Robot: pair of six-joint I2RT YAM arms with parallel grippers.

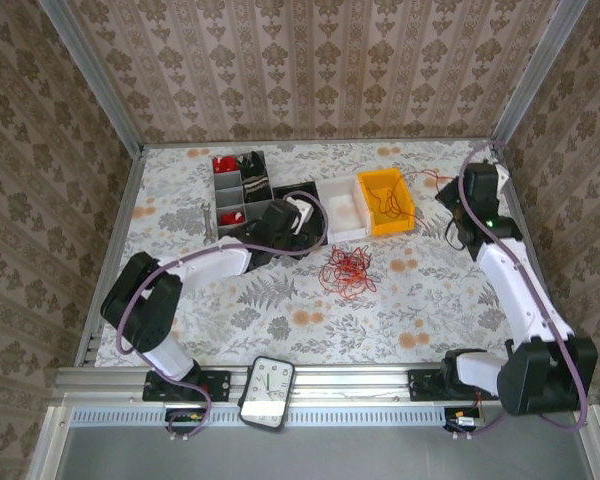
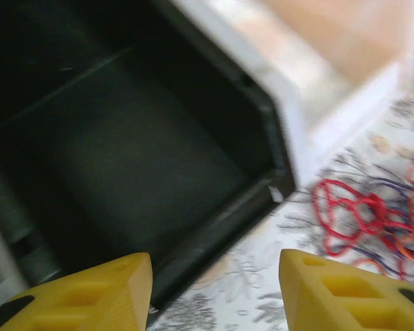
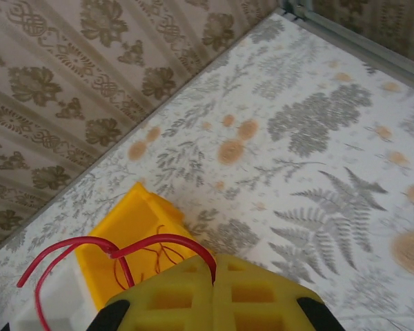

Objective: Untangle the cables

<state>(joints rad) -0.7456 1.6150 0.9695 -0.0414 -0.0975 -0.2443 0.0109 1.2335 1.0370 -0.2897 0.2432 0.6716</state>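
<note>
Pinching red cable point(image 3: 72, 240) in clenched right claw point(image 3: 214, 272), draw out quickly; bring released left claw point(image 2: 217, 289) away from the tangle point(image 1: 348, 268).

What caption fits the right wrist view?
Right end effector shut on a red cable near the yellow bin.

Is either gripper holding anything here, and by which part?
Right gripper pinches a red cable at its fingertips, loops sticking out; left gripper is open, empty.
</note>
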